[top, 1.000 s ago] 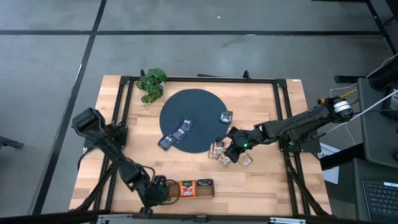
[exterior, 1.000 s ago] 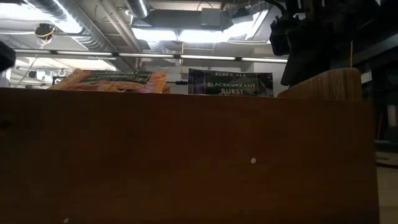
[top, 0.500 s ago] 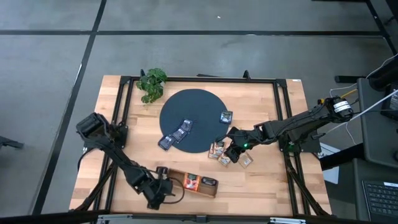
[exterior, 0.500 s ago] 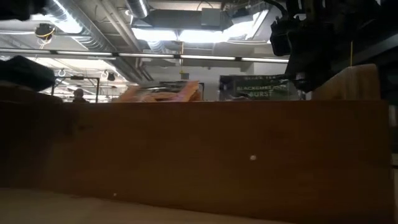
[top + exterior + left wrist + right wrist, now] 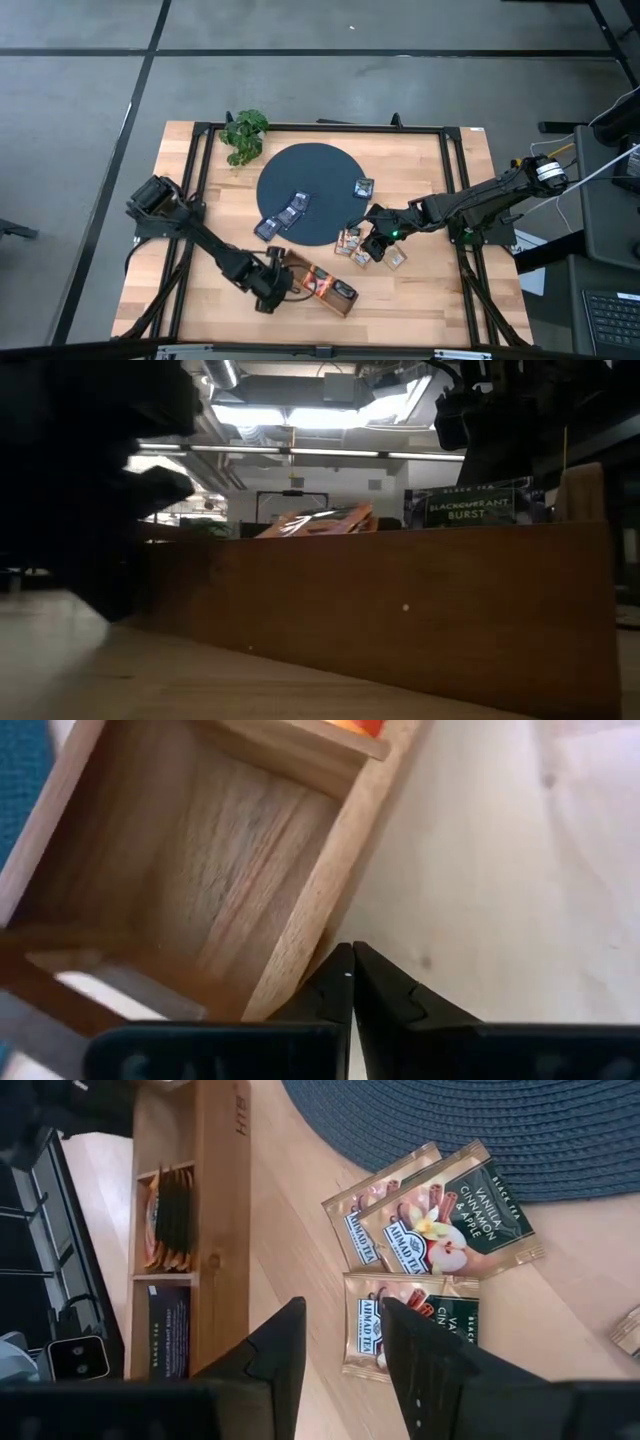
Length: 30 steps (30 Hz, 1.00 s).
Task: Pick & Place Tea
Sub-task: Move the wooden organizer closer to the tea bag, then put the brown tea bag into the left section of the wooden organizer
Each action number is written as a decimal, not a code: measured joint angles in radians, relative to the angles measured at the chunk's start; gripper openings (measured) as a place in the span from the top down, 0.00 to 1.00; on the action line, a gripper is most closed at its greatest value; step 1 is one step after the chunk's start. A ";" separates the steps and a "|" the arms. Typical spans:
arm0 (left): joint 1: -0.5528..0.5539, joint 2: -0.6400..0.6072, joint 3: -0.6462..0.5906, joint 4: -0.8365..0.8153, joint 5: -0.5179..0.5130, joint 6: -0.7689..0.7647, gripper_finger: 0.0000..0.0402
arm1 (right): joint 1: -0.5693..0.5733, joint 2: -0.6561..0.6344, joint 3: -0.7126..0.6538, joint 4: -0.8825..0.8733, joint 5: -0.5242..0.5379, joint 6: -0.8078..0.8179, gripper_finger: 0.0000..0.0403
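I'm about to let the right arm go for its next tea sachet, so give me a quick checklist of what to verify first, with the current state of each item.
1. Right claw open: ok, fingers apart.
2. Right claw empty: ok, nothing between the fingers.
3. Target under it: ok, a vanilla-cinnamon sachet lies flat on the wood just past the fingertips, beside two overlapping ones.
4. Wooden tray square to the table edge: not ok, it sits skewed.
5. Left claw clear of the tray: not ok, it is shut with its tips at the tray's side wall.
6. Empty tray compartment ready: ok, nothing inside it.
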 joint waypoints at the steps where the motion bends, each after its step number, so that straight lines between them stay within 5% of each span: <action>1: 0.008 -0.006 0.000 -0.008 0.005 0.002 0.99 | 0.000 0.000 0.000 0.000 0.000 0.000 0.67; 15: 0.088 -0.413 -0.072 -0.127 0.071 -0.060 0.99 | -0.004 0.000 0.000 0.004 -0.001 0.022 0.67; 24: 0.362 -0.493 -0.088 -0.044 0.245 -0.035 0.99 | -0.005 0.000 0.001 -0.102 0.058 0.105 0.67; 30: 0.620 -0.493 -0.088 0.063 0.416 -0.098 0.99 | -0.005 0.037 0.001 -0.022 0.052 0.105 0.68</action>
